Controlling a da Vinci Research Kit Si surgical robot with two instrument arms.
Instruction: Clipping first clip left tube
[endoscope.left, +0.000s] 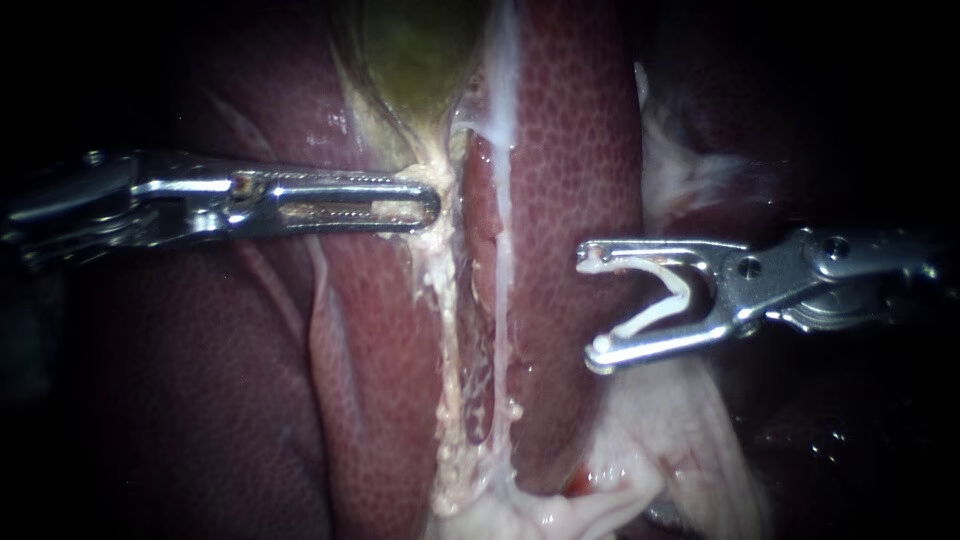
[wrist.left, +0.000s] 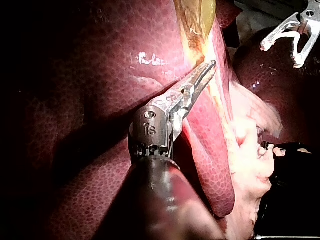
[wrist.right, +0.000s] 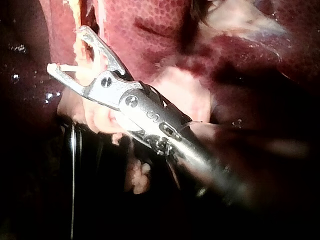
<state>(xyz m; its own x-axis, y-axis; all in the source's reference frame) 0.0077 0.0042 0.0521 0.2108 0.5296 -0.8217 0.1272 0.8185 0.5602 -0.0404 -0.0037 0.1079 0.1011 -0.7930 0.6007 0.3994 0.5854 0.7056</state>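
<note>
Nearest in the endoscope view is my right instrument (endoscope.left: 590, 305), coming in from 3 o'clock. Its jaws stand wide apart, yet they are not idle: a white clip (endoscope.left: 684, 290) lies cradled between them, one leg along each jaw, its mouth facing 9 o'clock toward the work. I keep it spread like that so a tube can pass into the mouth before anything is squeezed. It hangs over a lobe of the liver (endoscope.left: 570, 150) and touches neither tube yet. My left instrument (endoscope.left: 430, 205) reaches in from 9 o'clock. Its jaws lie clenched, and from the left wrist view I judge they are pinching the pale strip (endoscope.left: 432, 235) just under the gallbladder (endoscope.left: 420, 50). That hold seems meant to draw the tissue taut, so the strands below stand straight and apart. Beyond the jaws, two pale strands run from 12 toward 6 o'clock through the middle. I take the grainy, yellowish one as the left tube (endoscope.left: 447, 330); a thinner white strand (endoscope.left: 500, 250) lies just beside it at its 3 o'clock. The left tube carries no clip, and the open clip sits well apart from it with the white strand between, so the clipping has not begun. Farthest off, the green gallbladder fills 12 o'clock.
</note>
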